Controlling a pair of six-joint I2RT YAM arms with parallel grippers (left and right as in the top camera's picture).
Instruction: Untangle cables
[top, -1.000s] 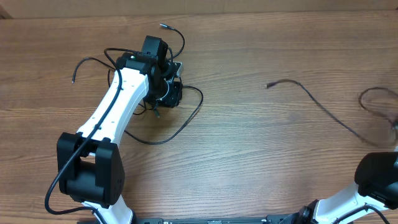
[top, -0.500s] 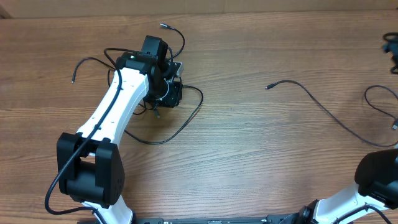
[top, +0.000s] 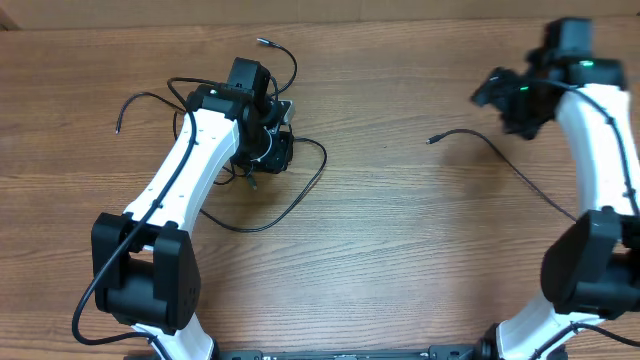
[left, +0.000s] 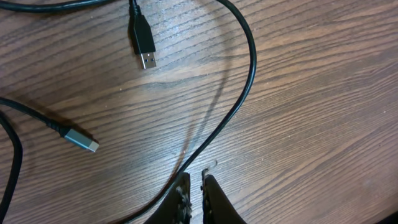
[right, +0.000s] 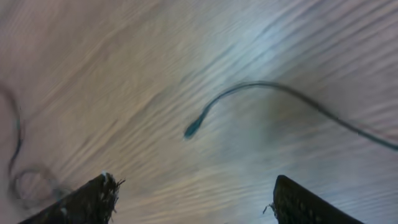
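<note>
step: separating strands | left gripper sitting in tangle on the left side, fingers almost touching, a strand passing beside them, hold unclear | right gripper hovering wide open, empty, over loose cable | axis: lying diagonally, plug pointing left, tail running right and nearer | next: probably needing a descent onto the plug end, then closing.

Open wood of the table between the arms gives free passage. Obstacles: cable loops, a black USB plug and a silvery plug crowd the left gripper; a lone cable crosses beneath the right gripper.
</note>
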